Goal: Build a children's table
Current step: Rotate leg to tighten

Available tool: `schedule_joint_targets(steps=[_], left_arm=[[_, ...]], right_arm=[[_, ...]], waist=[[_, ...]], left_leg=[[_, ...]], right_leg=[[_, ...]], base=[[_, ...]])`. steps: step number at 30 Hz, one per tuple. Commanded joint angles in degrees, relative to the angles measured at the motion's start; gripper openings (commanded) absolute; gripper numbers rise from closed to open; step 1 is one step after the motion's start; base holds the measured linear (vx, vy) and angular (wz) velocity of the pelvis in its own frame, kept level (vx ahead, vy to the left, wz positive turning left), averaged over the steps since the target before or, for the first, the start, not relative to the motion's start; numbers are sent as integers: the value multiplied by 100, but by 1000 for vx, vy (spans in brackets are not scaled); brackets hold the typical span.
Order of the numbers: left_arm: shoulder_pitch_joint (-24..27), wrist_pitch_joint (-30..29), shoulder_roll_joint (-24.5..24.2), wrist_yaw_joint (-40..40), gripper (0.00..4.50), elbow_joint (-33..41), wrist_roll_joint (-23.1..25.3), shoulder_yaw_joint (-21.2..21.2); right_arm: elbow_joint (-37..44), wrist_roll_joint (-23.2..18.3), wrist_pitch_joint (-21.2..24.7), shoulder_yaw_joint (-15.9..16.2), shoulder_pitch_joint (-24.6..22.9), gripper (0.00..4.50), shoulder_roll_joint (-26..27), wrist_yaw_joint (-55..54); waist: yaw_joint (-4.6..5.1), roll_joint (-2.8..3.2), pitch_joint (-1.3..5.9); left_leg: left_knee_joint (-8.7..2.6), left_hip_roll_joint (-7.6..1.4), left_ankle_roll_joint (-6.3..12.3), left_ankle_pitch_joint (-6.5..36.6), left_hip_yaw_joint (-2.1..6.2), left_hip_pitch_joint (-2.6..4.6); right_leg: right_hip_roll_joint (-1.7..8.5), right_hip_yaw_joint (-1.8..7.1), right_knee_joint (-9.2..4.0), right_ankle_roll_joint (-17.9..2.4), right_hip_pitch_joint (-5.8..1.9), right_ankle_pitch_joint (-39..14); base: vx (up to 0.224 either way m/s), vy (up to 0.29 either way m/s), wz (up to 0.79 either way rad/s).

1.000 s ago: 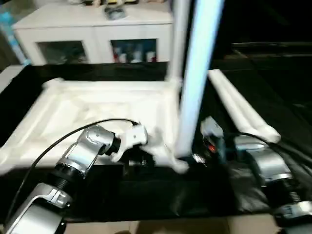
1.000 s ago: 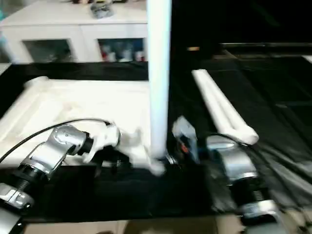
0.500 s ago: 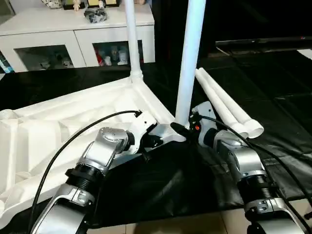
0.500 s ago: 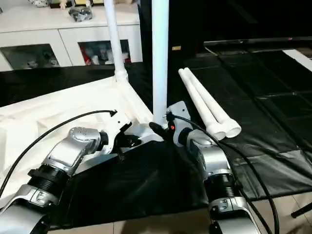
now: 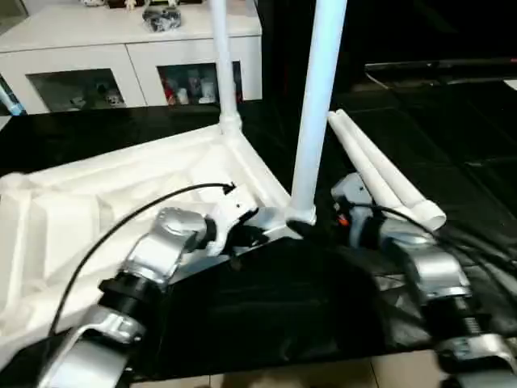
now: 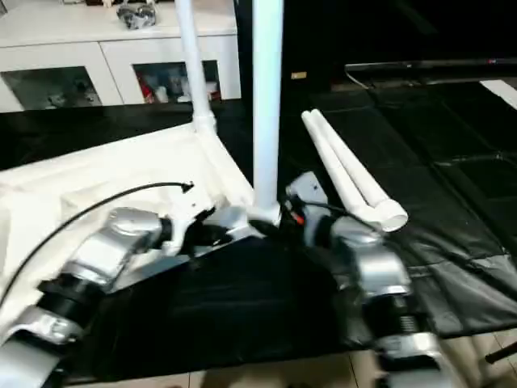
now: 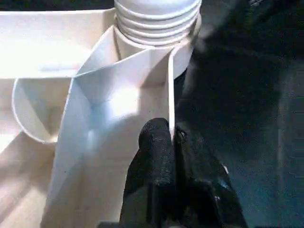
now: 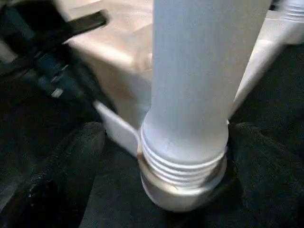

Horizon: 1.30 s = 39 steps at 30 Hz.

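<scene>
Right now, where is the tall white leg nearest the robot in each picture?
Left eye view: the near leg stands upright, just right of the middle.
Right eye view: upright at the middle.
Left wrist view: its ribbed foot shows beyond the left tool, which pinches the table top at its rim.
Right wrist view: the leg and its ribbed foot, close up.
Shared landmark: the corner socket that the leg sits in.

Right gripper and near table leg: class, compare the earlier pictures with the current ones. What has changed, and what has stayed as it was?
The right gripper has opened: its fingers now stand apart on either side of the near leg, letting it go. Unchanged: the left gripper stays shut on the tabletop's edge rib, both fitted legs stand upright, and two spare legs lie on the black mat.
</scene>
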<state>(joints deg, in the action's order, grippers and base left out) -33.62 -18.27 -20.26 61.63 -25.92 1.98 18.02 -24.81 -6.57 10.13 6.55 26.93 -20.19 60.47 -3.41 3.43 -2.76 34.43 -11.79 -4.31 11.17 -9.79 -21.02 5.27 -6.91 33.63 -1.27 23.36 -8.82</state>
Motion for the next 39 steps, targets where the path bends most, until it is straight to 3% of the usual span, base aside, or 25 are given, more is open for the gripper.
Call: schedule_joint_targets(steps=[1, 5, 9, 11, 16, 24, 39], left_arm=[[-129, 478, -134, 521, 0, 168, -76, 105], [-110, 744, -336, 1141, 0, 178, -232, 196], [-145, 1091, -555, 1587, 0, 50, -163, 398], [-167, 1248, -628, 1758, 0, -7, -129, 478], [-154, 1450, -708, 2105, 0, 4, -131, 571], [-103, 1592, -699, 2235, 0, 74, -172, 669], [-74, 1688, -669, 2295, 0, 68, -127, 744]], right_arm=[[84, 3, -205, 270, 11, 431, -99, 551], [36, -140, -293, 258, 59, 431, -365, 1149], [-43, -230, -430, 392, 125, 431, -627, 1742], [-106, -216, -491, 453, 174, 431, -692, 1916], [-321, -105, -765, 570, 284, 431, -680, 2105], [-226, -321, -557, 748, 301, 431, -645, 2550], [-283, -346, -524, 860, 324, 307, -519, 2689]], waist=[[-28, -29, 423], [-80, -20, 421], [-193, -17, 437], [-219, -36, 425], [-234, -47, 416], [-245, -59, 428], [-285, -79, 428]], left_leg=[[-367, -130, 550, 930, 23, 20], [-366, -157, 538, 975, 14, 45], [-355, -164, 557, 962, 5, 66], [-363, -162, 528, 986, 8, 42], [-374, -163, 415, 1083, 12, 44], [-362, -167, 481, 974, 15, 35], [-364, -171, 452, 929, 11, 39]], right_leg=[[322, 292, -352, -1190, -375, -1291], [315, 306, -328, -1291, -355, -1203], [318, 313, -313, -1346, -336, -1109], [324, 315, -306, -1310, -349, -1216], [339, 320, -331, -1222, -347, -1543], [326, 316, -316, -1209, -345, -1491], [331, 324, -313, -1180, -336, -1518]], base=[[0, 0, 0], [0, 0, 0], [0, 0, 0], [0, 0, 0], [0, 0, 0], [0, 0, 0], [0, 0, 0]])
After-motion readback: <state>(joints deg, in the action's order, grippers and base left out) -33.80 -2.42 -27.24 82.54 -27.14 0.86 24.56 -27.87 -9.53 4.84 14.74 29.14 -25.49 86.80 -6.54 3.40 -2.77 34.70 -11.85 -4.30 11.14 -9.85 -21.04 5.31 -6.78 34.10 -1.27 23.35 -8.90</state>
